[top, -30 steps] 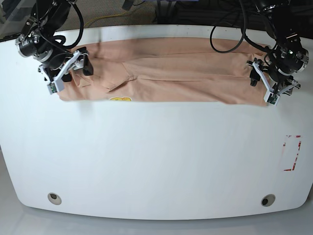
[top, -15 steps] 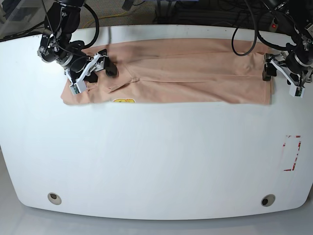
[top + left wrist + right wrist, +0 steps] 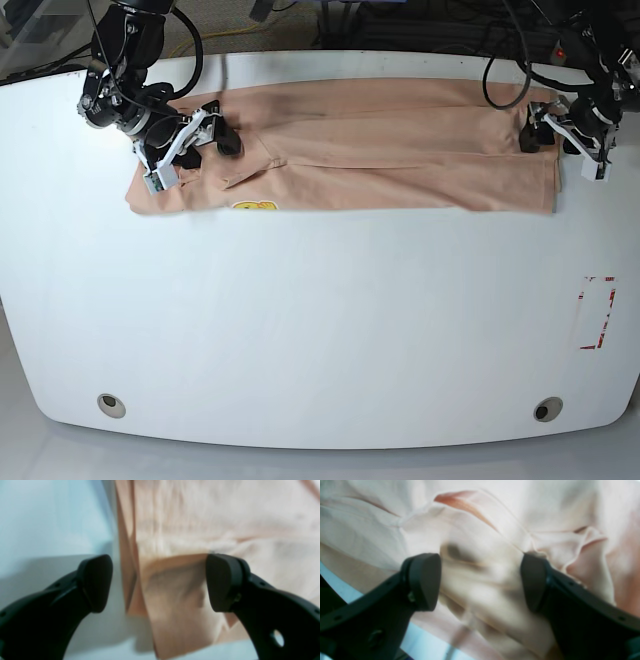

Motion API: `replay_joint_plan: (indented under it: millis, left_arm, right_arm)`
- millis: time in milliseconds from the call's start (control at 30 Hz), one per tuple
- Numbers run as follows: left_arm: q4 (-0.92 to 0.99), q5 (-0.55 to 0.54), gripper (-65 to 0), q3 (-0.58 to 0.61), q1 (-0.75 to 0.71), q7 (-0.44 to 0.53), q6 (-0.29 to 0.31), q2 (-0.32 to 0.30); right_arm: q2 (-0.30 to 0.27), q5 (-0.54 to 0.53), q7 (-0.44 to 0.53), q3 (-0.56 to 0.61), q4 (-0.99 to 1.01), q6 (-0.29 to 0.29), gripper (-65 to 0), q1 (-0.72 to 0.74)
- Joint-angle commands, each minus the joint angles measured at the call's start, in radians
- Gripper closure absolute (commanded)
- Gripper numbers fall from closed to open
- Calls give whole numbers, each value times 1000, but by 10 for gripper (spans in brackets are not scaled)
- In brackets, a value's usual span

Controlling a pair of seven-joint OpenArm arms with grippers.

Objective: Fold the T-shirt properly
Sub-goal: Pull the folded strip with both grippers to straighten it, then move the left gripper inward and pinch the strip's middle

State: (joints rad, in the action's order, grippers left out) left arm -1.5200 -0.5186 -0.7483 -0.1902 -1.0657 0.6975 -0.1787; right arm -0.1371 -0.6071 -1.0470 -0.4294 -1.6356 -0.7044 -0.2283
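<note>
With left gripper and right gripper spread, the shirt is seemingly being squared; edges must be pinched next.

Shows a peach T-shirt lying as a long band across the far part of the white surface, rumpled at left, with a yellow patch at its near edge. Has the right tool at the left end, the left tool at the right.
</note>
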Motion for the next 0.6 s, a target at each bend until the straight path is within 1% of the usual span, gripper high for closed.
replay_joint_plan:
  millis: [0,67,167,200,233,300,333,367,433,567]
  left_arm:
    - [25,13,-537,5,1,-34,1,-5]
    - [26,12,-506,6,1,-35,1,-2]
    - [34,-4,-353,16,1,-64,1,0]
    - [34,-12,-282,28,1,-72,1,0]
    - [31,-19,-185,43,1,-77,1,0]
    - [26,-19,-58,62,-1,-77,1,0]
    - [26,-21,-35,65,-4,-77,1,0]
    - [23,-22,-32,66,-5,-77,1,0]
    - [-4,-22,-42,65,-5,-78,1,0]
    - [-159,-22,-46,71,-47,-98,1,3]
  right_arm:
    - [-2,25,-43,0,-2,6,-482,-6]
    - [-2,25,-43,0,-2,6,-482,-6]
    - [0,26,-43,0,1,6,-482,-6]
    - [0,26,-43,0,1,6,-482,-6]
    - [0,26,-43,0,2,6,-482,-6]
    - [1,26,-43,0,2,6,-482,-6]
    - [1,26,-43,0,2,6,-482,-6]
    - [3,26,-43,0,2,6,-482,-6]
    - [3,26,-43,0,2,6,-482,-6]
    - [3,28,-43,0,2,6,-482,-6]
